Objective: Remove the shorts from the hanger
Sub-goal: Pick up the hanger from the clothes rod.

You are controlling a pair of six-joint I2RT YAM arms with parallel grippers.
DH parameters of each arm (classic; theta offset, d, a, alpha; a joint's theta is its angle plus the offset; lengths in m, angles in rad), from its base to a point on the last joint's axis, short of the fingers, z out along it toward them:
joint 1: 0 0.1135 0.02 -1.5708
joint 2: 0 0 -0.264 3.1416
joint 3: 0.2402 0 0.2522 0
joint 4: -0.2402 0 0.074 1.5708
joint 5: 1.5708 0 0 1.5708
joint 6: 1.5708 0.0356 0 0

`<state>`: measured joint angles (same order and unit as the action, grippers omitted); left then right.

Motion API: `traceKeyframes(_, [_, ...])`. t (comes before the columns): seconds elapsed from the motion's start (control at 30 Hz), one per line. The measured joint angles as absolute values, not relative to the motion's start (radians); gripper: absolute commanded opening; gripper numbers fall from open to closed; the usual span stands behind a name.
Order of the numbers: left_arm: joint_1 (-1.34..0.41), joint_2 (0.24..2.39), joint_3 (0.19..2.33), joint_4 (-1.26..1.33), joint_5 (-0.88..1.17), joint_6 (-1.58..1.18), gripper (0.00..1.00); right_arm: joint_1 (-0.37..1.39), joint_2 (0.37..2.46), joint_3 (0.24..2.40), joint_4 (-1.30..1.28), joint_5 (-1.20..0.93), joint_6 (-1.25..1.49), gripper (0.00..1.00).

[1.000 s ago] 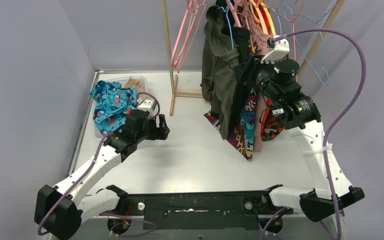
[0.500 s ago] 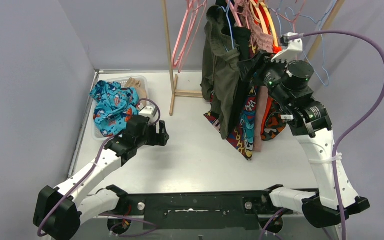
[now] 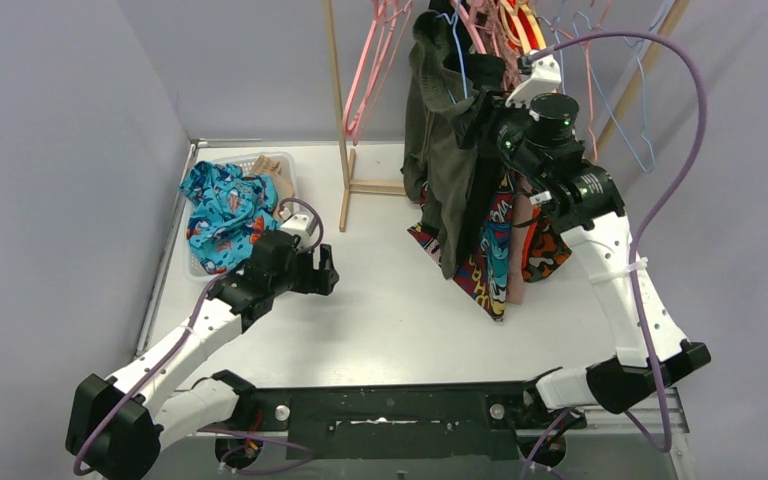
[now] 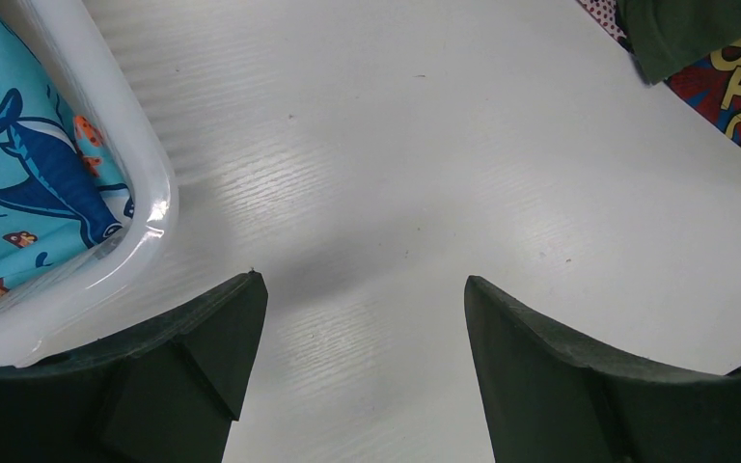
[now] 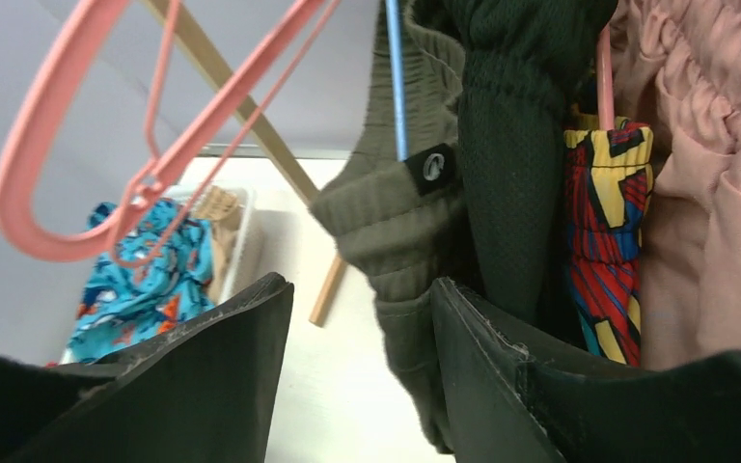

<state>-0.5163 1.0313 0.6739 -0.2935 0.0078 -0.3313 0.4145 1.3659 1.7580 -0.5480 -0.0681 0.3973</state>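
Note:
Several shorts hang on hangers from the rack: olive green (image 3: 442, 160), black (image 3: 481, 75), comic-print (image 3: 493, 262), dusty pink (image 3: 517, 255) and orange-black patterned (image 3: 547, 250). My right gripper (image 3: 477, 112) is open, high up by the olive shorts' waistband. In the right wrist view the gripper (image 5: 362, 285) has the olive shorts (image 5: 386, 217) on a blue hanger (image 5: 397, 77) against its right finger, with black (image 5: 507, 145), comic-print (image 5: 603, 193) and pink (image 5: 714, 193) shorts beyond. My left gripper (image 3: 326, 266) (image 4: 359, 282) is open and empty low over the table.
A clear basket (image 3: 278, 158) (image 4: 145, 164) at the back left holds teal shark-print shorts (image 3: 222, 208) (image 4: 19, 174) and tan shorts (image 3: 266, 168). Empty pink hangers (image 3: 372, 60) (image 5: 87, 145) hang left of the clothes. The wooden rack post (image 3: 340, 120) stands behind the table's middle.
My right gripper has moved only a little, still near the olive shorts' waistband. The left arm has barely shifted.

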Motion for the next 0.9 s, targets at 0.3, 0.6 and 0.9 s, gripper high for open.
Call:
traceKeyframes(0.3, [-0.52,1.031,0.674,-0.312,0.014,-0.302,0.75,0.447,1.43,1.791,-0.558,0.082,0.303,0.61])
traceKeyframes(0.6, [-0.522,1.031,0.674,-0.314,0.013,-0.292,0.75,0.453,1.601,1.945,-0.535,0.125,0.218,0.61])
traceKeyframes(0.9, [-0.525,1.032,0.674,-0.318,0.012,-0.28,0.75,0.439,1.687,2.008,-0.511,0.123,0.169,0.18])
